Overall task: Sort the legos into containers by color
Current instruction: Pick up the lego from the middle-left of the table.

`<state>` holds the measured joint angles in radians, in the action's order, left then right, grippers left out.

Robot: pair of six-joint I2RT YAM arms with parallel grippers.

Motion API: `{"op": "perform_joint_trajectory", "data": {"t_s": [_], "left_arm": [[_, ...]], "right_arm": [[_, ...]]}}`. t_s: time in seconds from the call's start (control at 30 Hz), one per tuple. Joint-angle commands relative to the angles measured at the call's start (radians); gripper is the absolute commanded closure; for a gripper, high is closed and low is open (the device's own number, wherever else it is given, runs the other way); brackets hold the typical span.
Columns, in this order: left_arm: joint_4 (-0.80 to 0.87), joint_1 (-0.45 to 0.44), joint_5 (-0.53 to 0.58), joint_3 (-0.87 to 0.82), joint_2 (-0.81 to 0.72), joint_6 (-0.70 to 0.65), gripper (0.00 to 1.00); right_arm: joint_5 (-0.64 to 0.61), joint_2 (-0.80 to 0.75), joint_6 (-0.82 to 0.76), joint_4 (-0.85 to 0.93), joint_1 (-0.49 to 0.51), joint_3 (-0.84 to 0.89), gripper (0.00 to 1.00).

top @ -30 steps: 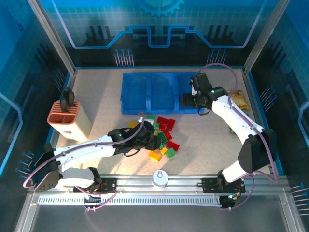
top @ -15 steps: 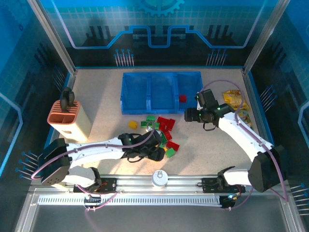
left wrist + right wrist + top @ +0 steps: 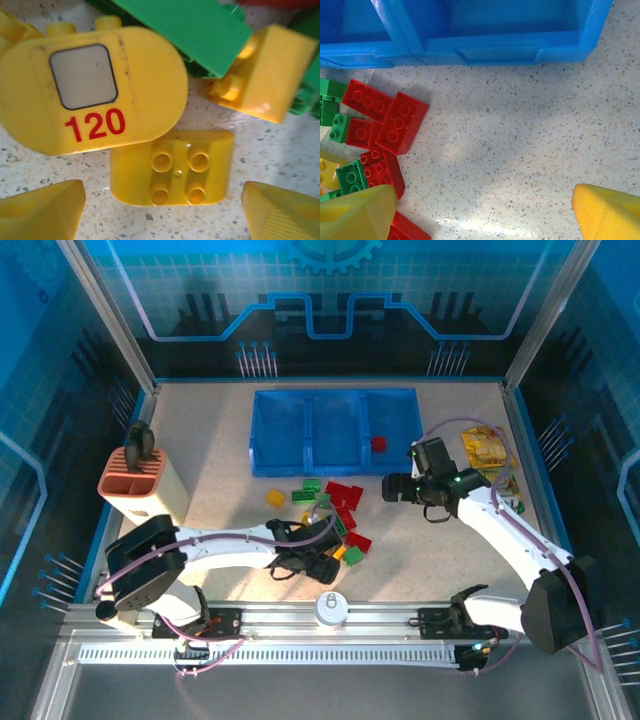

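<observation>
The left gripper (image 3: 161,212) is found spread and holding nothing, low over a yellow four-stud brick (image 3: 172,167). A mis-grip is judged possible, since the rounded yellow piece marked 120 (image 3: 90,90) lies against that brick and could be caught or dragged. The right gripper (image 3: 481,214), likewise spread and empty, is placed over bare table (image 3: 520,150) beside red bricks (image 3: 395,122). The legos (image 3: 335,512), studded blocks in red, green and yellow, are heaped just before the blue tray (image 3: 300,468), with one red brick (image 3: 378,444) lying in its right compartment (image 3: 397,423).
</observation>
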<state>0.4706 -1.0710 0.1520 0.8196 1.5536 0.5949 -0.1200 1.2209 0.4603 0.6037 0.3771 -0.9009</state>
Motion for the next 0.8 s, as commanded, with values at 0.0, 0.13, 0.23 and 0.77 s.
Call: {"op": "perform_joint_trajectory", "data": {"t_s": [0.0,0.13,0.23,0.77], "left_arm": [[0.045,-0.010,0.013,0.040,0.046,-0.039,0.17],[0.037,-0.010,0.022,0.057,0.084,-0.055,0.16],[0.033,-0.012,0.018,0.070,0.102,-0.057,0.16],[0.044,-0.027,0.040,0.115,0.162,-0.055,0.34]], "right_arm": [[-0.004,-0.022,0.019,-0.013,0.005,0.016,0.08],[0.002,-0.019,0.028,-0.024,0.005,0.016,0.08],[0.010,-0.011,0.034,-0.036,0.005,0.039,0.08],[0.001,-0.022,0.046,-0.051,0.004,0.065,0.10]]}}
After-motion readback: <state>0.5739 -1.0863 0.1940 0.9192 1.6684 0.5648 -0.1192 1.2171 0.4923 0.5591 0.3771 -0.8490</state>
